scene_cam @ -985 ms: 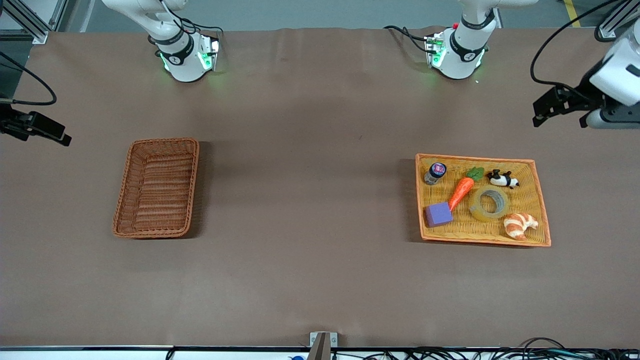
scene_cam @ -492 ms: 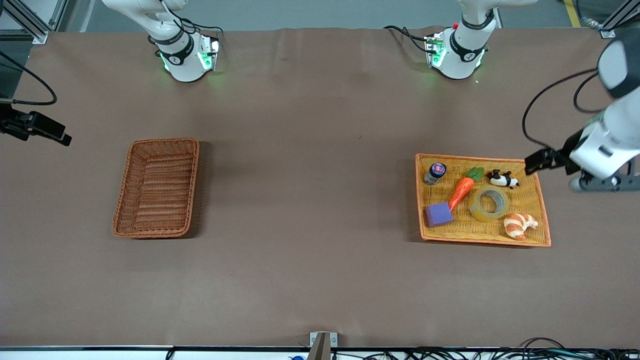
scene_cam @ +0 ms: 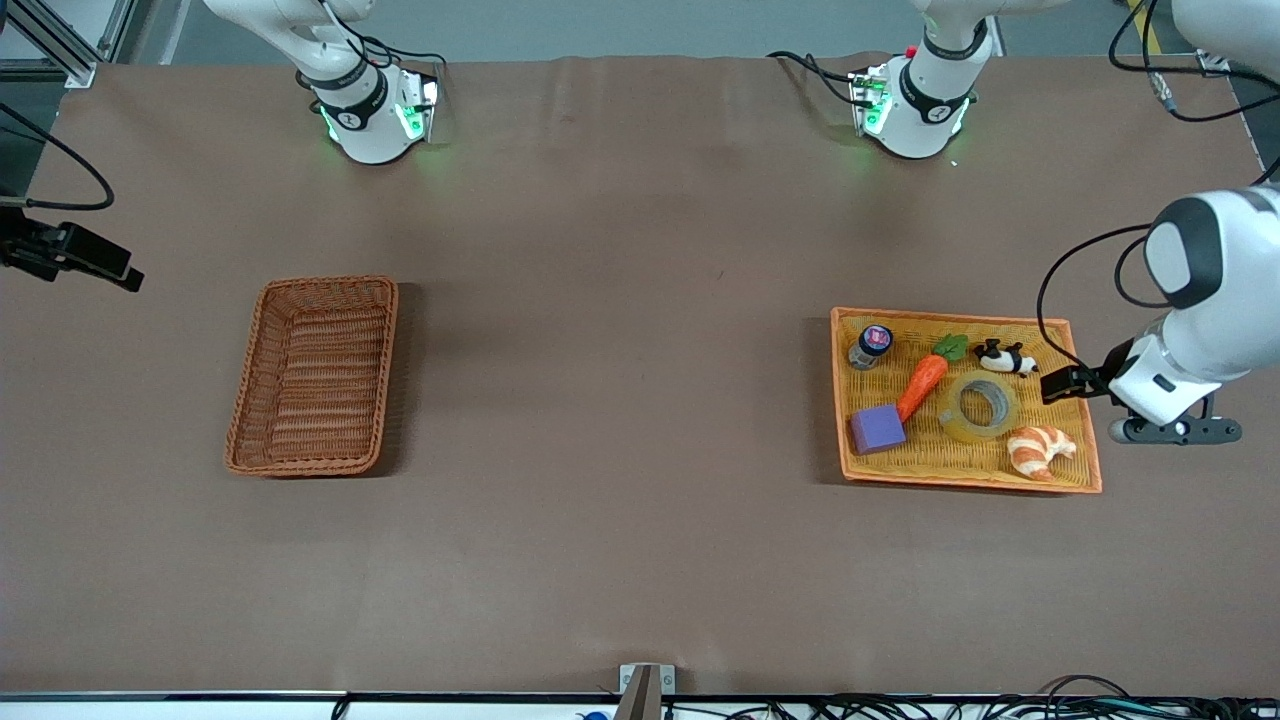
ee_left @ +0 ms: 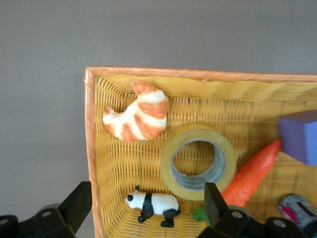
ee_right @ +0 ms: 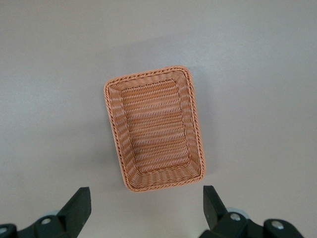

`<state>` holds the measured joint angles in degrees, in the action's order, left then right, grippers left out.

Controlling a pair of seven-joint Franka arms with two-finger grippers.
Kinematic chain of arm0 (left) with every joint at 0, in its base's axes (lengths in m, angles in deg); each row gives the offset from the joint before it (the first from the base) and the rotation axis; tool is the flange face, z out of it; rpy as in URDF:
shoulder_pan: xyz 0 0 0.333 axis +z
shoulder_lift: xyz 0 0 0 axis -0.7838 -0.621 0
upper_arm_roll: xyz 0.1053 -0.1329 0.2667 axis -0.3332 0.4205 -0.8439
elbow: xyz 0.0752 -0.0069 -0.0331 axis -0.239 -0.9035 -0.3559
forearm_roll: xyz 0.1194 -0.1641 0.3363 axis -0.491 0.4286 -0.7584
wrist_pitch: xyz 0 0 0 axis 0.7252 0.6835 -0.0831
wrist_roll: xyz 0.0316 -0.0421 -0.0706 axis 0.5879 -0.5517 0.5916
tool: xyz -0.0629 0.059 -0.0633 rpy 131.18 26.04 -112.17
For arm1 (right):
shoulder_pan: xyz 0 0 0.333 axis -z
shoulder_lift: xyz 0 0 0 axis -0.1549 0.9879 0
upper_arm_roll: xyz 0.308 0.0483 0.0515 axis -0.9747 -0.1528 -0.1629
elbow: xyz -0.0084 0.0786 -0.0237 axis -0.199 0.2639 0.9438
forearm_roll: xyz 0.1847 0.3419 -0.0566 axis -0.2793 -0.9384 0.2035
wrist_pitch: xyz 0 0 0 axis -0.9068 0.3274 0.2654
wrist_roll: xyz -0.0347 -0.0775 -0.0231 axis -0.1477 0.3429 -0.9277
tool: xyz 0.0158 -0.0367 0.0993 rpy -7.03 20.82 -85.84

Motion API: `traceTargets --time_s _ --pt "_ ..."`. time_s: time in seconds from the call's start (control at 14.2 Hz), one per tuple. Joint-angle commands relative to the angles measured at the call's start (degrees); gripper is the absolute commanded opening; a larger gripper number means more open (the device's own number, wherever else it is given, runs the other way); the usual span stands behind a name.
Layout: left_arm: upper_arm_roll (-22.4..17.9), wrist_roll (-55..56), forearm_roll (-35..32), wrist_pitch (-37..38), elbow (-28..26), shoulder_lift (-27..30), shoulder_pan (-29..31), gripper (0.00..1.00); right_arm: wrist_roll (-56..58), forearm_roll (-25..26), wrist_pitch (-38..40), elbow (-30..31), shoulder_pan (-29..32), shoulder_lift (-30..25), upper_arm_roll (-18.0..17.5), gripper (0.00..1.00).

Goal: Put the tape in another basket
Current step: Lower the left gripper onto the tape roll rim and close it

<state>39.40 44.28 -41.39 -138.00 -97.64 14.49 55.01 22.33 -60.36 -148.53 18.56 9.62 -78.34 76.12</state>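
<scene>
Glossy translucent plastic tape [scene_cam: 979, 406] lies in a woven yellow tray [scene_cam: 1083, 440]; the wicker basket [scene_cam: 316, 374] looks rough, reddish-brown.

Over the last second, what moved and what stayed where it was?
The left end effector swung down from the left arm's end of the table to the tray's edge, fingers open, beside the tape. It has taken hold of nothing. The tape, carrot, panda and croissant lie as before; the basket and right end effector have not moved.
</scene>
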Motion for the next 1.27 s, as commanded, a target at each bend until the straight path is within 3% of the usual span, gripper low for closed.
traceTargets --time_s 0.0,0.49,0.84,0.91,1.06,1.2 --pt "0.6 -0.4 -0.3 -4.8 -1.8 -3.0 0.3 0.96 0.3 0.5 0.1 0.1 0.3 -0.5 -0.5 1.0" --pt "1.7 -0.5 -0.3 -7.8 -2.8 -9.4 0.4 0.65 0.1 0.4 0.0 0.0 0.1 -0.5 -0.5 1.0" --pt "2.9 -0.7 -0.3 -7.7 -2.3 -10.7 0.3 0.06 0.1 0.4 0.3 0.0 0.1 -0.5 -0.5 1.0" --pt "3.0 -0.8 -0.3 -6.7 -1.7 -10.0 0.3 0.01 0.0 0.4 0.2 0.0 0.1 -0.5 -0.5 1.0" --pt "3.0 -0.6 -0.3 -2.8 0.3 -6.8 -0.1 0.0 0.1 0.4 0.2 0.0 0.1 -0.5 -0.6 1.0" --pt "5.5 0.2 -0.3 6.5 5.9 -4.7 -0.1 0.0 0.1 0.4 0.2 0.0 0.0 -0.5 -0.6 1.0"
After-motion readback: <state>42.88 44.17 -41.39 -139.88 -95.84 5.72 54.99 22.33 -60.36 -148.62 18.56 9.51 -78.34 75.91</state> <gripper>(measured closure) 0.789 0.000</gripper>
